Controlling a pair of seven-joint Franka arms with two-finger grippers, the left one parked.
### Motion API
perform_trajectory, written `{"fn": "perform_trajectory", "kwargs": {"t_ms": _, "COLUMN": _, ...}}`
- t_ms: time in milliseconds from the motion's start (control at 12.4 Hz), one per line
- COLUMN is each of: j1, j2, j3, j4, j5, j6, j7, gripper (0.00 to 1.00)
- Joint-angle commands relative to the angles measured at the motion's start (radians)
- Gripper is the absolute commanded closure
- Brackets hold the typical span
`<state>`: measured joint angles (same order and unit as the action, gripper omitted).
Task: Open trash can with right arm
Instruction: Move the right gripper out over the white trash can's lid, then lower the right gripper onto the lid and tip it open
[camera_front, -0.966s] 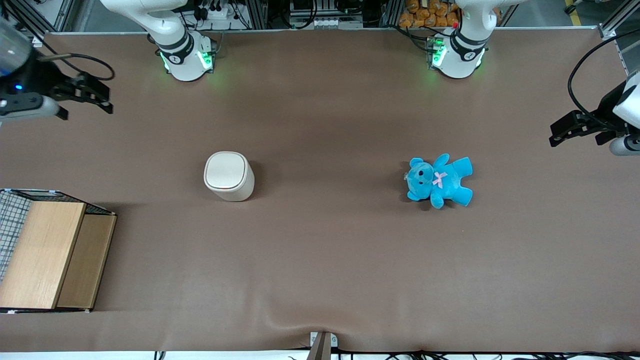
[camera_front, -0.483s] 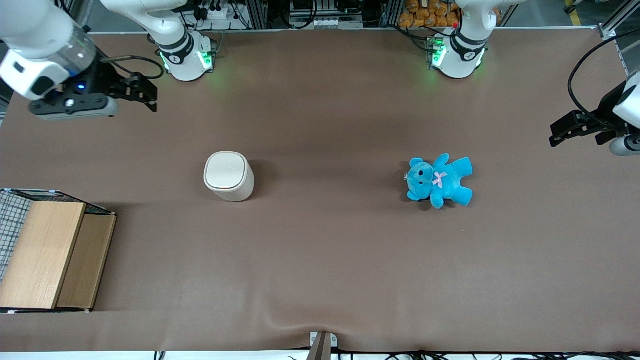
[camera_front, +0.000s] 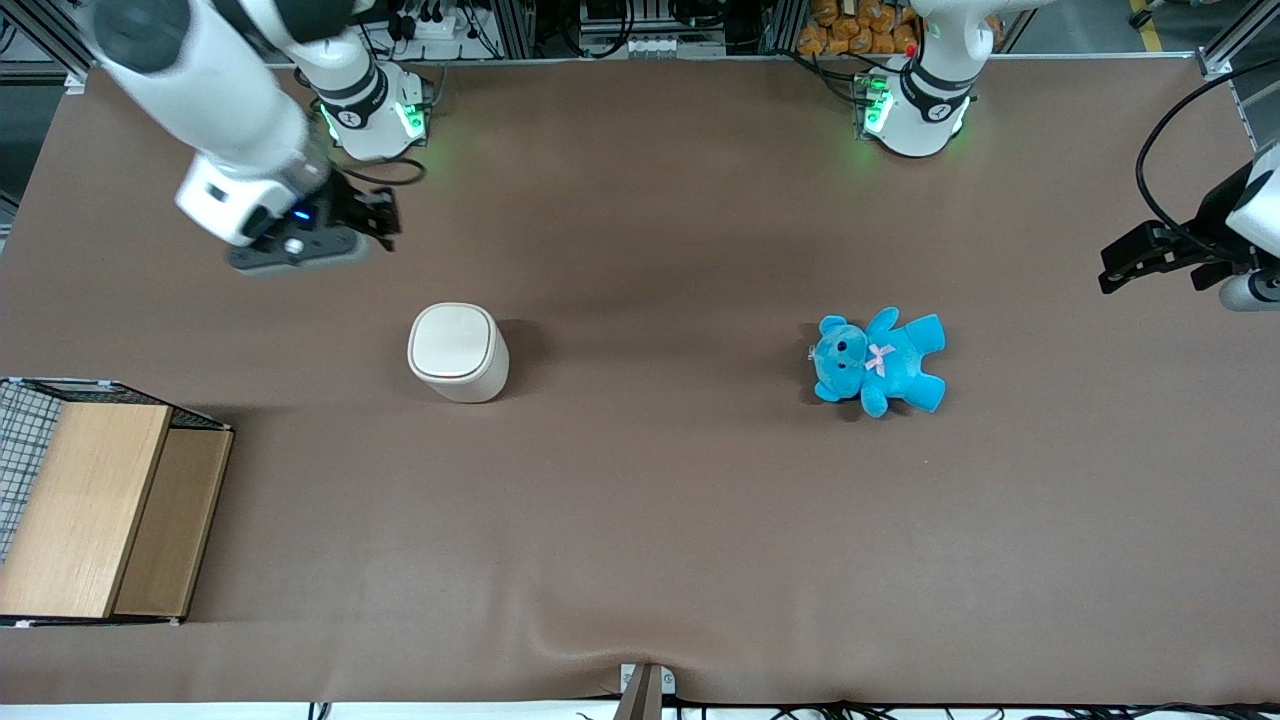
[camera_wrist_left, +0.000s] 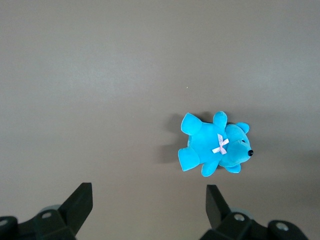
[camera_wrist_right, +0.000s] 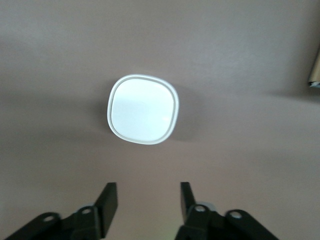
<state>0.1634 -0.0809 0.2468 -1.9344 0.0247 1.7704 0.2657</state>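
Gripper: the right arm (camera_front: 215, 75) carries its black two-finger gripper (camera_front: 385, 222) above the counter, fingers (camera_wrist_right: 107, 200) spread apart and holding nothing.
Trash can: a cream-white bin (camera_front: 457, 352) stands upright mid-counter, well clear of every edge, its flat lid (camera_wrist_right: 142, 109) shut.
Key relation: the trash can sits nearer the front camera than the gripper, close but not touching; I judge the gripper must travel toward the counter's front edge and descend.
Shape: the lid is a rounded square with no clear long axis.
Elsewhere: blue teddy bear (camera_front: 878, 360) toward the parked arm's end; wooden mesh box (camera_front: 95, 505) at the working arm's front corner.

Picture edge cuts off the wooden box (camera_front: 95, 505).
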Motion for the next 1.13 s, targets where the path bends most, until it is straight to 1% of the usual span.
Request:
{"fn": "perform_trajectory", "kwargs": {"t_ms": 0, "j1": -0.007, "j2": 0.022, "j3": 0.04, "j4": -0.077, "j5": -0.06, "j6": 0.09, "j7": 0.066, "gripper": 0.74}}
{"fn": "perform_trajectory", "kwargs": {"t_ms": 80, "j1": -0.007, "j2": 0.044, "j3": 0.04, "j4": -0.083, "j5": -0.08, "j6": 0.104, "j7": 0.069, "gripper": 0.77}}
{"fn": "perform_trajectory", "kwargs": {"t_ms": 241, "j1": -0.018, "j2": 0.082, "j3": 0.042, "j4": -0.087, "j5": -0.081, "j6": 0.121, "j7": 0.136, "gripper": 0.89}}
{"fn": "perform_trajectory", "kwargs": {"t_ms": 402, "j1": -0.024, "j2": 0.136, "j3": 0.042, "j4": -0.101, "j5": -0.081, "j6": 0.167, "j7": 0.145, "gripper": 0.99}}
{"fn": "perform_trajectory", "kwargs": {"t_ms": 483, "j1": -0.027, "j2": 0.153, "j3": 0.042, "j4": -0.119, "j5": -0.085, "j6": 0.199, "j7": 0.144, "gripper": 1.0}}
{"fn": "perform_trajectory", "kwargs": {"t_ms": 644, "j1": -0.028, "j2": 0.158, "j3": 0.045, "j4": -0.169, "j5": -0.129, "j6": 0.276, "j7": 0.145, "gripper": 1.0}}
{"fn": "perform_trajectory", "kwargs": {"t_ms": 805, "j1": -0.041, "j2": 0.176, "j3": 0.043, "j4": -0.182, "j5": -0.141, "j6": 0.307, "j7": 0.147, "gripper": 1.0}}
{"fn": "perform_trajectory", "kwargs": {"t_ms": 885, "j1": -0.041, "j2": 0.181, "j3": 0.045, "j4": -0.181, "j5": -0.141, "j6": 0.307, "j7": 0.174, "gripper": 1.0}}
{"fn": "perform_trajectory", "kwargs": {"t_ms": 966, "j1": -0.036, "j2": 0.194, "j3": 0.045, "j4": -0.181, "j5": -0.146, "j6": 0.305, "j7": 0.25, "gripper": 1.0}}
{"fn": "perform_trajectory", "kwargs": {"t_ms": 1046, "j1": -0.035, "j2": 0.202, "j3": 0.045, "j4": -0.179, "j5": -0.164, "j6": 0.307, "j7": 0.282, "gripper": 1.0}}
